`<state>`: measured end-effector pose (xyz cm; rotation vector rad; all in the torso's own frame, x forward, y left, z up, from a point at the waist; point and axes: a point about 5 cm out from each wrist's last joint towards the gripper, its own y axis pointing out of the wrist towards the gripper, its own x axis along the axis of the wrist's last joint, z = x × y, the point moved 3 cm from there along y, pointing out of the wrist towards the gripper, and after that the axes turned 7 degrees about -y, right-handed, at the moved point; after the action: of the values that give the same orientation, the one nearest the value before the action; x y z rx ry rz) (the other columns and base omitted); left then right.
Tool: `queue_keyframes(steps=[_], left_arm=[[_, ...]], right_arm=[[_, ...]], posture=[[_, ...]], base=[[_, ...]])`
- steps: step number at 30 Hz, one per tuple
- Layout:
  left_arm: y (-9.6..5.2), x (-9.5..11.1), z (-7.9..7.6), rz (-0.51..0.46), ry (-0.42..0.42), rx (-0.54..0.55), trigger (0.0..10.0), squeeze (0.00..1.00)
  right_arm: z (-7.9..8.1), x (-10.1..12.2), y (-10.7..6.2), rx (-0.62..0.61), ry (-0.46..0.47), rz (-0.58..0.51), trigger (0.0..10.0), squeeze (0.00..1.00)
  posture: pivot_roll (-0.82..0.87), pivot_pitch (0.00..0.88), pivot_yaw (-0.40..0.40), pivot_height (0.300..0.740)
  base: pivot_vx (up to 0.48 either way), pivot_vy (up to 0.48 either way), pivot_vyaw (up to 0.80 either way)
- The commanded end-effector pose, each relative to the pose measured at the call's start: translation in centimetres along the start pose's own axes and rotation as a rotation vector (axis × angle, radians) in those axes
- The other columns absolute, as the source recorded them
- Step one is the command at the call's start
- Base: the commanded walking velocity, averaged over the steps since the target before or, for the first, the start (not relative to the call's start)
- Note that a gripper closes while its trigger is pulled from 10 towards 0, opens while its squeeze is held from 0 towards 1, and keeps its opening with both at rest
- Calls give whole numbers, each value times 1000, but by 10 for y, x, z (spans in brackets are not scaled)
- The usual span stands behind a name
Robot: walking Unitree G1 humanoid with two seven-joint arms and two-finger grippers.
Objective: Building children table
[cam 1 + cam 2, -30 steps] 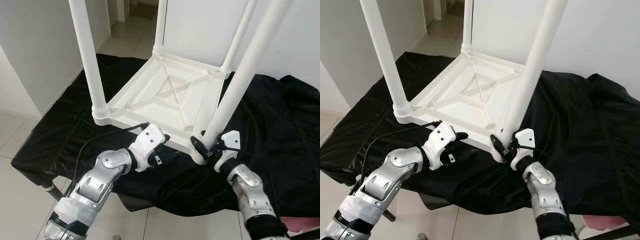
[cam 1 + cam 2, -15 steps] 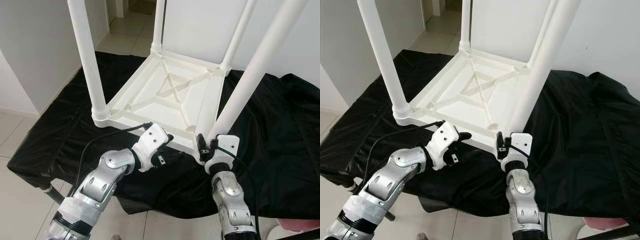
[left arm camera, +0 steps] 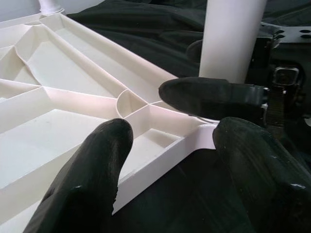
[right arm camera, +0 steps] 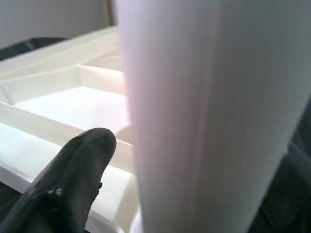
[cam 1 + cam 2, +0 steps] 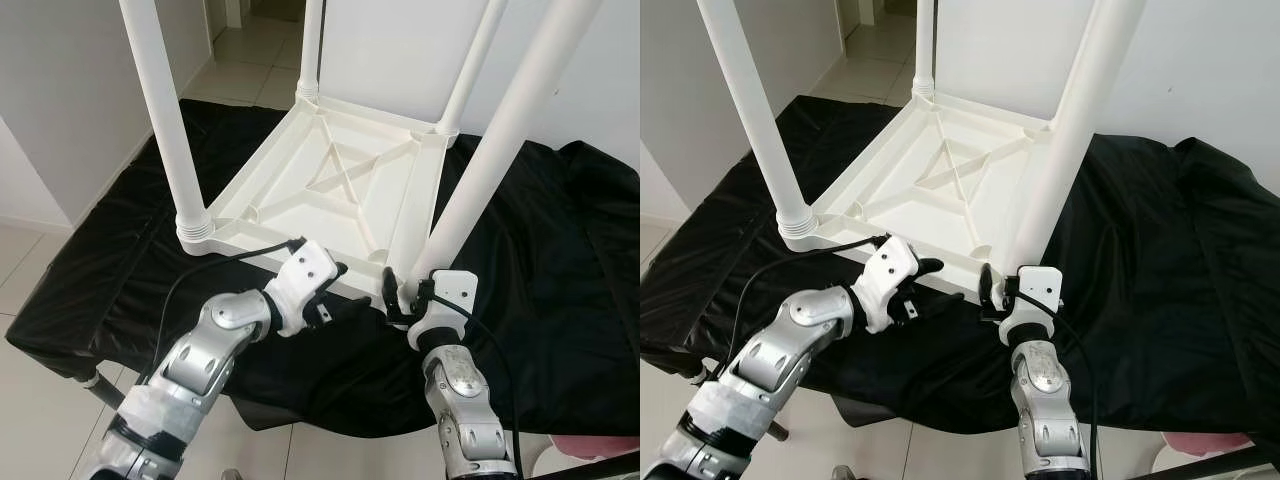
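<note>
The white plastic children's table (image 5: 335, 195) lay upside down on a worktop draped in black cloth (image 5: 540, 260), its ribbed underside facing up and its four legs pointing toward the ceiling. One leg (image 5: 160, 115) stood at the near left corner, two more rose from the far corners, and the near right leg (image 5: 505, 135) leaned slightly as it met its corner socket. The left gripper (image 5: 325, 285) sat at the near edge of the tabletop, between the two near corners; in the left wrist view its jaws stood apart, one finger (image 3: 92, 170) over the ribbed underside and the other outside the rim, with the edge between them but not clearly pinched. The right gripper (image 5: 405, 300) was at the foot of the near right leg, just where it entered the corner. In the right wrist view one finger (image 4: 73, 179) lay beside the leg, which was very near the lens; whether the jaws were pressing the leg could not be told. A grey tiled floor (image 5: 40, 270) surrounded the worktop.
</note>
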<state>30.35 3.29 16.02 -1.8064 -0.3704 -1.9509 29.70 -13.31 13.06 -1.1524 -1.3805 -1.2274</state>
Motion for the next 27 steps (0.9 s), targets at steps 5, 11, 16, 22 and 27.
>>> queue_keyframes(steps=[5, 11, 16, 22, 27], left_arm=[[-2, -2, 7, 3, 9, -6, 10000, 0], [-3, -4, 9, 9, 5, 7, 10000, 0], [-4, -4, 10, 10, 2, -1, 10000, 0], [-14, 1, 17, 14, 20, -5, 10000, 0], [-19, 2, 19, 17, 12, -5, 10000, 0]], right_arm=[[-10, 4, -4, 60, -26, -47, 10000, 863], [-10, 4, -8, 182, 1, -53, 10000, 0], [-10, 2, -8, 205, -14, -48, 10000, 0], [35, -3, 0, 410, 52, -46, 10000, 0], [31, -3, 3, 449, 40, -50, 10000, 0]], posture=[[-62, 44, -44, 740], [-69, 42, -28, 740], [-69, 43, -24, 740], [-49, 35, -29, 740], [-32, 27, -43, 740]], base=[[0, 0, 0], [0, 0, 0], [0, 0, 0], [0, 0, 0], [0, 0, 0]])
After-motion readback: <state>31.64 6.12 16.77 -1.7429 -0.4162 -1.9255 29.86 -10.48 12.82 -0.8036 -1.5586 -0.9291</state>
